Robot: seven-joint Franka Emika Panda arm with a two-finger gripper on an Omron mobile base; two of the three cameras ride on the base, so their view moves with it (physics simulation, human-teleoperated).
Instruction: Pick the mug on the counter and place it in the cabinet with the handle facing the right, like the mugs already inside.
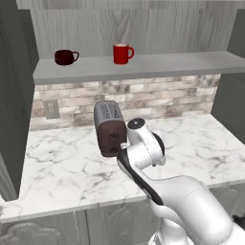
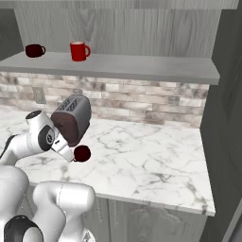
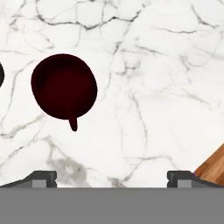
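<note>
The mug stood upright on the white marble desk, and in the hand view it was seen from above, off toward the left of the picture, with its small loop handle pointing down toward the fingertips. In the right base view the same mug sat just in front of the toaster, well back from the desk's front edge. The hand hung above the marble with its jaws spread wide and nothing between them — not yet lined up with the mug, which lay to one side of the gap.

The step in hand looked like the approach to the grasp. To do it well, the hand would probably need to shift sideways until the mug's round belly sat centred between the fingers, then come straight down. Closing across the body rather than on the loop seemed wiser (the handle was thin and would likely twist). Noting where the handle pointed at the grasp mattered too — on the cabinet shelf the maroon mug and the red mug both showed handles to the right, so the wrist would need a matching turn later.
</note>
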